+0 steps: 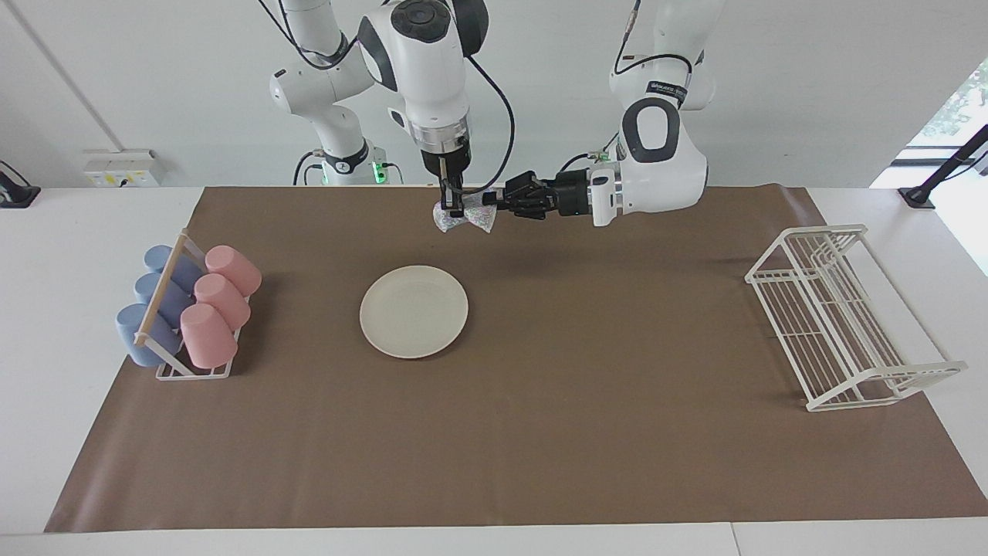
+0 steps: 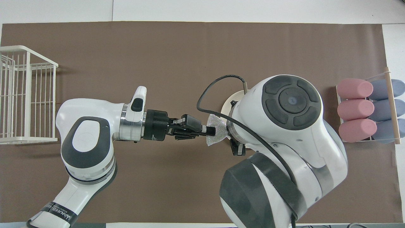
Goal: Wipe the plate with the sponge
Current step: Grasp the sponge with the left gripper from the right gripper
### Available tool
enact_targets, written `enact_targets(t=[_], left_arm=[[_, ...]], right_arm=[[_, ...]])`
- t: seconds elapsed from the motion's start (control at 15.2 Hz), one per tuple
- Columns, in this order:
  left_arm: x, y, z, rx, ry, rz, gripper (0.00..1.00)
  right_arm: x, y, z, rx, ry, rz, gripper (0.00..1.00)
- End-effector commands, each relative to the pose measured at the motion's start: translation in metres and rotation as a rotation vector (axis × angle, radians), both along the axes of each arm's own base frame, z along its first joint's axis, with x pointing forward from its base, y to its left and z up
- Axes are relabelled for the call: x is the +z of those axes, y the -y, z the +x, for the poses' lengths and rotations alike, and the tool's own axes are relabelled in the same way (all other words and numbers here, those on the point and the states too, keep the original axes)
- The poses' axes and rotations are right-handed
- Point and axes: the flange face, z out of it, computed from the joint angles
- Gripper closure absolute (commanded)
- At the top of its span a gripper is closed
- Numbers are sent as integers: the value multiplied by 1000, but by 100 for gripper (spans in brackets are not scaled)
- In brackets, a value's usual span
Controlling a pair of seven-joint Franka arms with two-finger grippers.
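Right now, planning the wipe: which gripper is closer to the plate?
Right. The right gripper hangs above the plate, pinching the sponge; the left gripper grips its other edge.

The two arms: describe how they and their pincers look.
Both arms are glossy white with rounded shells, dark grey joint panels and silver wrist rings. The left pincer and right pincer are black. A black cable loops along the right arm; the left arm carries a black band with white lettering.
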Motion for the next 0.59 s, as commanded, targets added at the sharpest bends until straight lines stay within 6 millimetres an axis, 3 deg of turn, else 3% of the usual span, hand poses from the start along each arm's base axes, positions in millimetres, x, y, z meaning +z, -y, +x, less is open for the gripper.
enact_targets(t=[0.0,0.26,0.33,0.4,0.46,0.53], left_arm=[[4,-2,-1,10,12,-17,100],[7,-4,-1,12,12,-20,100],[7,-4,-1,12,11,-21,100],[7,-4,-1,11,11,-22,100],[8,-5,-1,11,12,-23,100],[7,-6,0,11,11,-24,100]], right_arm=[[-2,8,2,-2,14,1,100],[-2,11,3,-8,11,0,100],[-1,13,5,-9,14,-1,69],[1,14,5,-7,15,0,8],[3,15,4,-3,16,-1,0],[12,19,4,-9,28,6,0]])
